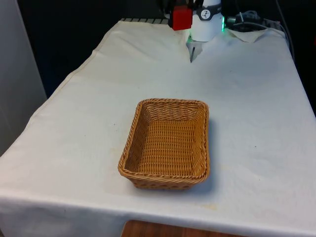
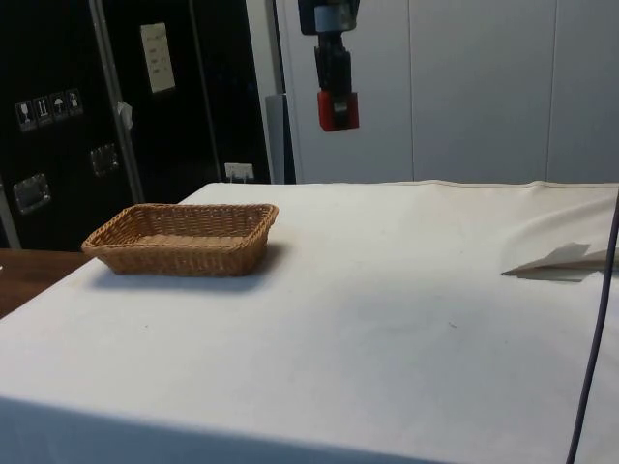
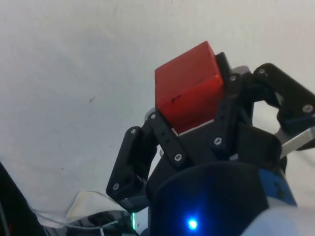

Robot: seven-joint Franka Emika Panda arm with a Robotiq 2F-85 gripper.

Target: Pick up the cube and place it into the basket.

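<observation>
The red cube hangs high over the far end of the table, clamped in my gripper. In the side view the cube sits at the tip of the black gripper, well above the cloth and off to one side of the basket. The wrist view has the cube pinched between the two black fingers, the gripper shut on it. A woven wicker basket stands nearer the table's front, its inside bare; it shows too in the side view.
White cloth covers the table. A crumpled fold of cloth and cables lie at the far end near the robot base. In the side view a raised fold of cloth lies at the table's right.
</observation>
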